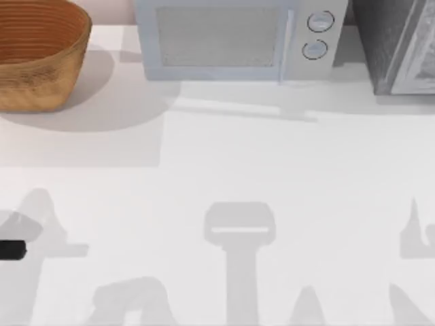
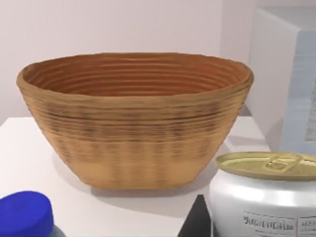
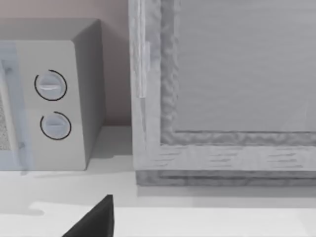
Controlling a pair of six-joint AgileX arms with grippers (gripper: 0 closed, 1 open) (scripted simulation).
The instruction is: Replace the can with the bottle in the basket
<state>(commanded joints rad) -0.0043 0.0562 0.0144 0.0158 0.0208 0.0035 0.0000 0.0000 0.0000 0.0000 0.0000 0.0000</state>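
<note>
Can (image 2: pixel 264 195) and blue-capped bottle (image 2: pixel 25 217) are nearest the left wrist camera, apart, the can held in the left gripper, the bottle on the white counter (image 2: pixel 29 148). Beyond them sits the basket (image 2: pixel 133 123), empty. Whether either hand is wide or narrow, I cannot tell.

The basket (image 1: pixel 37 58) sits upright at the upper left of the top view, a round woven tan-brown bowl with a ribbed orange-brown inside, holding nothing. In the left wrist view the can (image 2: pixel 264 197), white with a dull gold pull-tab top, is held upright nearer the camera than the basket, and the bottle (image 2: pixel 24 217) shows its blue cap.
</note>
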